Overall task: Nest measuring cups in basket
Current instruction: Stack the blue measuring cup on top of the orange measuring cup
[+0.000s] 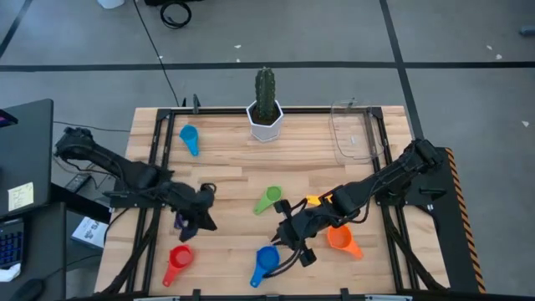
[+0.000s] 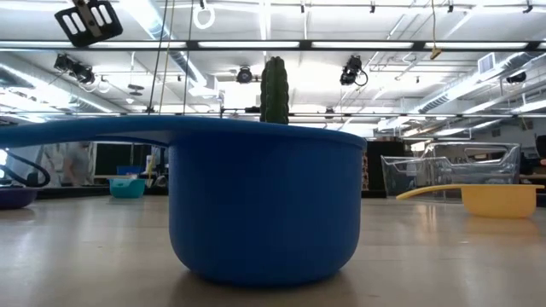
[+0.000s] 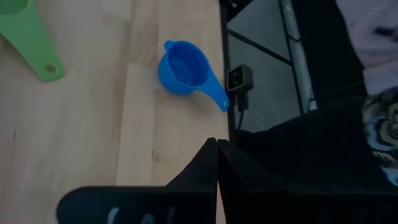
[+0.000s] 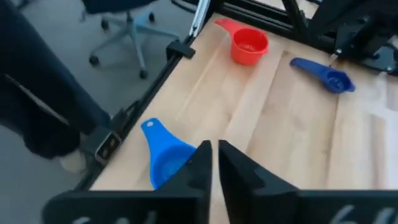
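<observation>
Blue measuring cup (image 2: 264, 205) fills the low view's centre, the clear basket (image 2: 452, 175) standing far off at right. High view: left gripper (image 1: 198, 211) sits left of centre, fingers together on nothing visible; right gripper (image 1: 291, 232) hangs lower centre just beside that cup. Right wrist view: fingers nearly together, nothing between them, so I judge they should reopen and straddle the cup's wall before lifting.

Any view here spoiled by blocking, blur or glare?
Low view: the blue cup sits right at the lens and hides most of the table; ceiling strip lights glare above it. Right wrist view: soft, the red cup lacks crisp edges. High view: evenly lit, the clear basket faint against the wood.
</observation>
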